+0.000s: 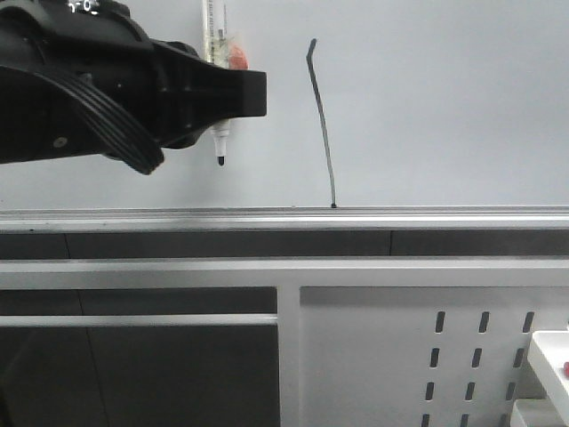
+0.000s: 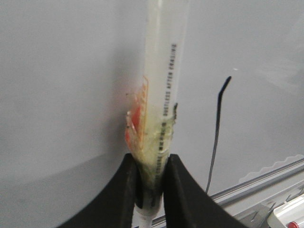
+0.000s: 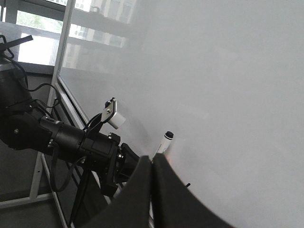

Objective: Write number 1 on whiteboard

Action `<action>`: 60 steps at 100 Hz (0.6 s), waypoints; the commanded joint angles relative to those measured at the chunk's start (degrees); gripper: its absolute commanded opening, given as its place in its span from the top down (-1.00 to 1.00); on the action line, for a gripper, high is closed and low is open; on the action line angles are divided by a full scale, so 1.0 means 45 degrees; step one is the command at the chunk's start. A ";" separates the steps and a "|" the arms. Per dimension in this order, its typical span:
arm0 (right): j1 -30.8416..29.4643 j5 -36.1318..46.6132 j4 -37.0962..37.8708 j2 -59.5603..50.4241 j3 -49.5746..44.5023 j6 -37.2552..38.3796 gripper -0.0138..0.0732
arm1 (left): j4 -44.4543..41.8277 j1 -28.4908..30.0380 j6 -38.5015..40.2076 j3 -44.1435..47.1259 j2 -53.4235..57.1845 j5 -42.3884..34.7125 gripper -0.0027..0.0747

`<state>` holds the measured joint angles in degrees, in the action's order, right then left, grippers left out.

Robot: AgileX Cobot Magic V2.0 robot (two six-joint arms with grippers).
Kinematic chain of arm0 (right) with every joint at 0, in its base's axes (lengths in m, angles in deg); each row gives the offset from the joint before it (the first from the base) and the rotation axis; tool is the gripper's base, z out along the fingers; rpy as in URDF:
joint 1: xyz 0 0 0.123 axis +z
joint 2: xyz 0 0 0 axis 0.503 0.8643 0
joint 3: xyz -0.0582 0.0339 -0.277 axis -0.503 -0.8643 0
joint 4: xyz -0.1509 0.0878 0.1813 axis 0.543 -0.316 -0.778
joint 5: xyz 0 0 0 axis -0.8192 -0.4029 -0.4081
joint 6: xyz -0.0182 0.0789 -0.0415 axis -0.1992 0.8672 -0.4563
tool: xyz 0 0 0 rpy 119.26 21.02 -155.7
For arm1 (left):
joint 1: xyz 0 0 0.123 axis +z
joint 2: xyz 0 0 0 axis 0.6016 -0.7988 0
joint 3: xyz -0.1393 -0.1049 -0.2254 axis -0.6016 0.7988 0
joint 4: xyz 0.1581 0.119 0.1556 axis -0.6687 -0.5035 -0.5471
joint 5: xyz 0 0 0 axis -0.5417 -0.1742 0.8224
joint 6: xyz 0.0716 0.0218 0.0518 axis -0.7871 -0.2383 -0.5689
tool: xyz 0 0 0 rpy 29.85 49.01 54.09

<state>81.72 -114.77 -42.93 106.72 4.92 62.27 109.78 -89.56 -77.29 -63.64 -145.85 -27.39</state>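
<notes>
even, soft, diffuse light is seen across the whiteboard [image 1: 427,107]; a grey shadow is cast on it in the left wrist view; the marker pen [image 2: 161,95] there is blurred; bright window daylight is overexposed in the right wrist view.

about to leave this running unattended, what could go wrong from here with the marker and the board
The marker is uncapped and its black tip hangs close to the whiteboard, left of the finished number 1; a drift toward the board could leave a stray mark. The left gripper holds the barrel on a messy, taped-looking patch, so the marker might slip or tilt. The stroke looks fresh; a sideways pass could smear it.
</notes>
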 commanded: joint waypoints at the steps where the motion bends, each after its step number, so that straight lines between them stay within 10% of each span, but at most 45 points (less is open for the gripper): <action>1: -0.0066 0.0785 -0.0025 0.0080 0.0291 -0.0014 0.80 | 0.0210 0.0019 0.0022 -0.0383 0.0289 -0.1176 0.98; 60: -0.0066 0.0392 -0.0376 0.0080 0.0291 -0.0014 0.80 | 0.0211 0.0957 0.0022 -0.1362 0.0189 0.0099 0.98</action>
<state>81.72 -117.29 -43.90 106.62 4.92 62.27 108.80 -87.38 -77.51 -67.31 -146.20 -22.23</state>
